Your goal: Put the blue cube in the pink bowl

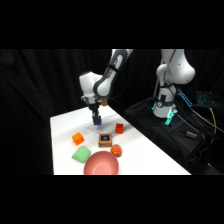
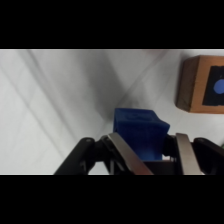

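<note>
Your gripper [image 1: 97,120] is clamped on the blue cube [image 2: 138,132] — in the wrist view you can see the cube sitting between the two metal fingers [image 2: 125,152], one face pressed by each. In the side view the cube [image 1: 97,120] shows as a small blue spot at the gripper's tip, over the desk [image 1: 65,130] toward its back; whether it touches the surface or hangs just above it you cannot tell.

The pink bowl [image 1: 101,163] sits at the desk's near edge, well apart from the cube. Between the two you have the brown block [image 1: 105,139] with its blue mark on top; the same block [image 2: 202,84] shows at the upper right of the wrist view, near the cube but not touching it. An orange-red ball [image 1: 116,150] lies just beside the bowl's rim on its right, and a green block [image 1: 81,154] sits just beside the bowl on its left. An orange block [image 1: 78,138] lies farther left — a red block [image 1: 119,128] stands to the right of the gripper.
</note>
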{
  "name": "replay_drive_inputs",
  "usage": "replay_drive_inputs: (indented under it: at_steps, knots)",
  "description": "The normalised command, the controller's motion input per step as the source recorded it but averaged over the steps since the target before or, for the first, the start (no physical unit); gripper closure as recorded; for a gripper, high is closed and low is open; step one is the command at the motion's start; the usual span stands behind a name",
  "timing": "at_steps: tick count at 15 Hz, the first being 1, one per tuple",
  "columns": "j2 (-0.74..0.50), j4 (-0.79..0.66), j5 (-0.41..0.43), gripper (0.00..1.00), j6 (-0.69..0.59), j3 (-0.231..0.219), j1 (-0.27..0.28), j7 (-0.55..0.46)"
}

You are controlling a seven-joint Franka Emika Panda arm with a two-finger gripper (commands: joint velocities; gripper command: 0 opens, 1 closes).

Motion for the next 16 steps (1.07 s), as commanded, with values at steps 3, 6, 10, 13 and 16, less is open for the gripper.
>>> replay_drive_inputs:
  at_steps: [3,6,10,13,16]
  knots:
    - [-0.38,0.03,-0.205,0.78,-0.46,-0.086,0.077,0.05]
    - [-0.29,0.08,-0.185,0.78,-0.38,-0.037,0.103,0.05]
    - [-0.14,0.14,-0.173,0.78,-0.23,0.057,0.177,0.12]
    - [-0.02,0.2,-0.176,0.78,-0.14,0.101,0.189,0.15]
    - [0.03,0.24,-0.157,0.78,-0.1,0.104,0.161,0.12]
